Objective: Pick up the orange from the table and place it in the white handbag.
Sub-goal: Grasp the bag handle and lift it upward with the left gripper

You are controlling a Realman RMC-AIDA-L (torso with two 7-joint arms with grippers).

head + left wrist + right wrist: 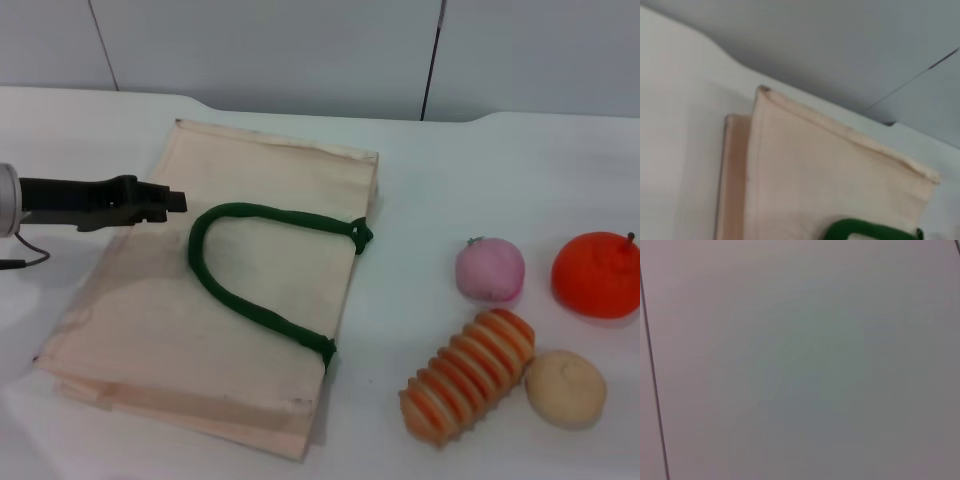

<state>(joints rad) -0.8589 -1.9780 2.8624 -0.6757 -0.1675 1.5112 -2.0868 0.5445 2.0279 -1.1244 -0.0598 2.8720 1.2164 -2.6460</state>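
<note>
left gripper [172,201] over white handbag [150,300]

Black left end effector [150,202], silver wrist

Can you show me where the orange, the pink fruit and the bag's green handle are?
the orange [597,274], head view, middle of its skin.
the pink fruit [490,270], head view, its middle.
the green handle [232,291], head view, its curved rope.

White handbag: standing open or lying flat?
Lying flat: the white handbag rests on the table, its green handle flopped across its face, mouth pressed closed.
</note>
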